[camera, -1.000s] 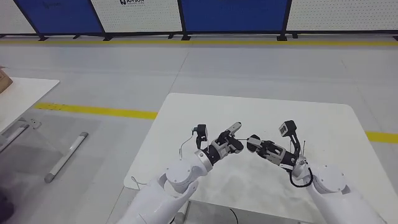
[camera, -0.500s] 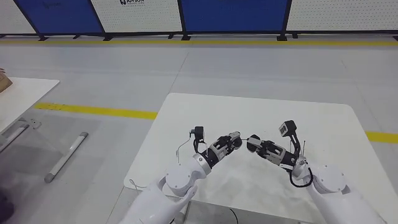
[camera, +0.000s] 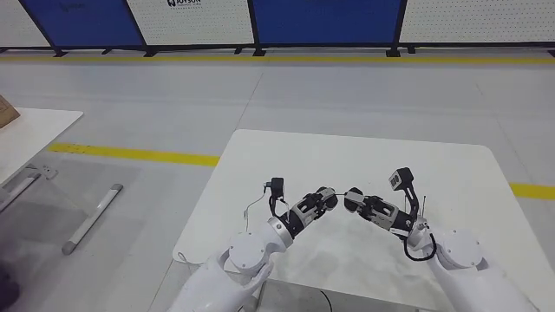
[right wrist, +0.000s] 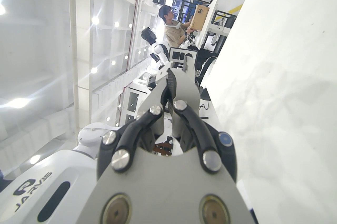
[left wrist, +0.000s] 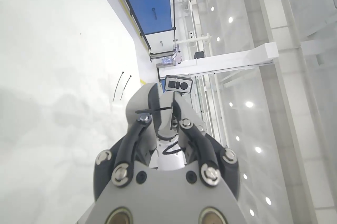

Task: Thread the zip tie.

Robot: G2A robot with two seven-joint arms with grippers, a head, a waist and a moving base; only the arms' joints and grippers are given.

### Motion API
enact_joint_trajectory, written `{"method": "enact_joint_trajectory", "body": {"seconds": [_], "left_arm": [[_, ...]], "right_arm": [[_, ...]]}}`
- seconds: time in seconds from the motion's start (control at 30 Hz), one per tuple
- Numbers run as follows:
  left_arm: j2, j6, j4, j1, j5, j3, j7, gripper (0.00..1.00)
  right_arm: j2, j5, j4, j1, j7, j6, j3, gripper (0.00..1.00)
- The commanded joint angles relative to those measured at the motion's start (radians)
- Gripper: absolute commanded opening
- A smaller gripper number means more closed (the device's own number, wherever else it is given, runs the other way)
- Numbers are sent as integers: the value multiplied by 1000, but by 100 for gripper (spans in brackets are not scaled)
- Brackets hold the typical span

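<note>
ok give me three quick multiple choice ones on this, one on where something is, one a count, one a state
1. Where is the zip tie that is being threaded?
A) flat on the table
B) held up between the left fingers and the right fingers
C) on the floor

2. How many spare ties lie on the table?
A) none
B) five
C) two

3. The left fingers are:
A) closing on the zip tie
B) wide open
C) holding a box

Answers:
1 B, the top view shows it bridging both sets of fingers above the table.
2 C, the left wrist view shows two black ties side by side.
3 A, the tie lies across them.
</note>
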Motion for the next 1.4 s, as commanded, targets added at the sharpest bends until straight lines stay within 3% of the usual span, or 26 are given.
{"method": "enact_joint_trajectory", "body": {"seconds": [0.0,0.3,0.33,0.37,0.4,0.43,0.5,0.57,0.63,0.8,1.07,1.37], "left_arm": [[0,0,-2,1,2,0,1,0],[1,-6,-21,13,14,-3,3,0],[2,-6,-23,15,19,-5,4,9],[2,-8,-26,17,26,-6,6,25],[2,-14,-30,22,33,-4,4,54],[3,-18,-31,25,34,-4,3,70],[3,-21,-33,28,36,-5,0,79],[4,-24,-33,29,39,-5,-4,73],[5,-25,-30,30,58,-4,-6,49],[4,-25,-27,30,66,-2,-6,38],[3,-24,-24,27,64,0,-3,2],[1,-17,-16,20,55,1,-1,0]], "right_arm": [[0,0,0,0,0,0,0,0],[0,0,0,0,0,0,0,0],[0,0,0,0,0,0,0,0],[0,0,0,0,0,0,0,0],[0,0,0,0,0,0,0,0],[0,0,0,0,0,0,0,0],[0,0,0,0,0,0,0,0],[0,0,0,0,0,0,0,0],[0,0,0,0,0,0,0,0],[0,0,0,0,0,0,0,0],[0,0,0,0,0,0,0,0],[0,0,0,0,0,0,0,0]]}}
